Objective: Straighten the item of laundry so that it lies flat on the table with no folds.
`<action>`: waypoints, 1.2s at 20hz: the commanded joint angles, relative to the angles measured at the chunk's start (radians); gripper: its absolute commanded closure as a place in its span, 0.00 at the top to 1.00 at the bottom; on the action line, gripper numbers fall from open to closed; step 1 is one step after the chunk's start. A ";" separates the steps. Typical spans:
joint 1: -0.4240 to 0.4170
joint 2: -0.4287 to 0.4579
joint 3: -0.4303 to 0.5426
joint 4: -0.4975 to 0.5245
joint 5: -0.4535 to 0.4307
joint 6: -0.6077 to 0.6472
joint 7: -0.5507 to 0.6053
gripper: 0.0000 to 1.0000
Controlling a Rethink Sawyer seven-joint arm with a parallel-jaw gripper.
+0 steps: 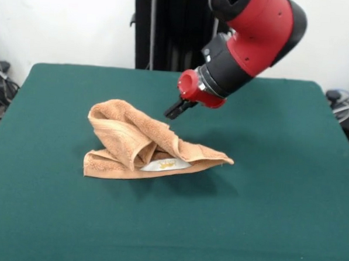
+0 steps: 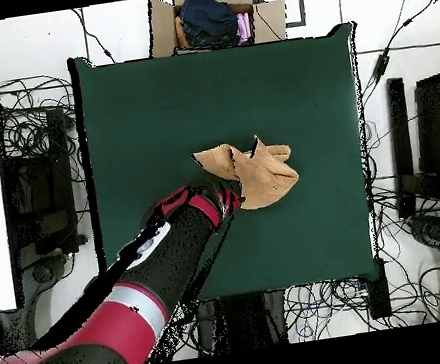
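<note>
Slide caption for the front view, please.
Sawyer's claw hovers beside the crumpled, folded towel on the green table.

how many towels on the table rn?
1. The towel lies crumpled and folded over itself near the middle of the table, just below the gripper. Nothing else shows on the felt; a second piece hidden inside the folds looks unlikely.
</note>
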 commanded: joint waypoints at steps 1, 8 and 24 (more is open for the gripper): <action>0.002 0.031 0.026 -0.041 0.092 0.040 0.296 0.00; -0.017 0.023 0.038 -0.015 0.138 0.019 0.284 1.00; -0.030 0.032 0.030 -0.046 0.145 0.044 0.258 1.00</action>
